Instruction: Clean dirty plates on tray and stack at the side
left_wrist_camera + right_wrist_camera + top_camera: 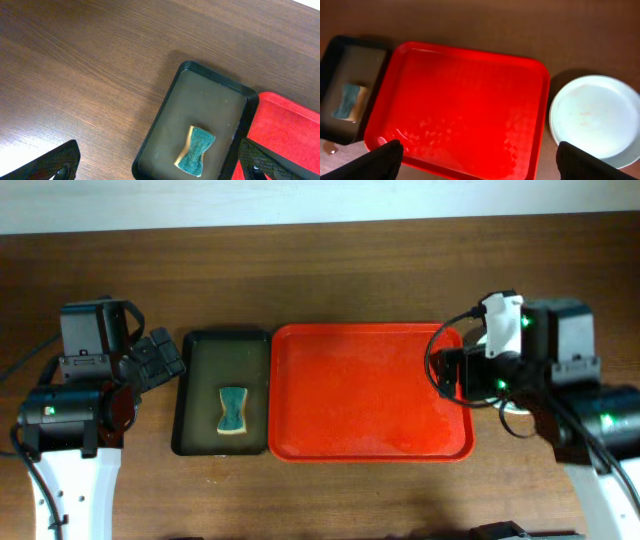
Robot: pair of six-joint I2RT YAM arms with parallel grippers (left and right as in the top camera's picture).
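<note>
**Stack parked under the right arm: a low sweep could knock it**

The tray (pixel 370 395) lies bare at mid-frame. The plates (pixel 592 120) sit off it, just beside its right rim, at the right edge of the right wrist view; how many are stacked I cannot tell. The left gripper (pixel 162 167) and right gripper (pixel 480 162) are both spread wide and hold nothing. The right arm (pixel 560 380) hangs over the stack, so a low swing would likely shove it. Faint pinkish flecks on the top plate may be leftover smear.
</note>
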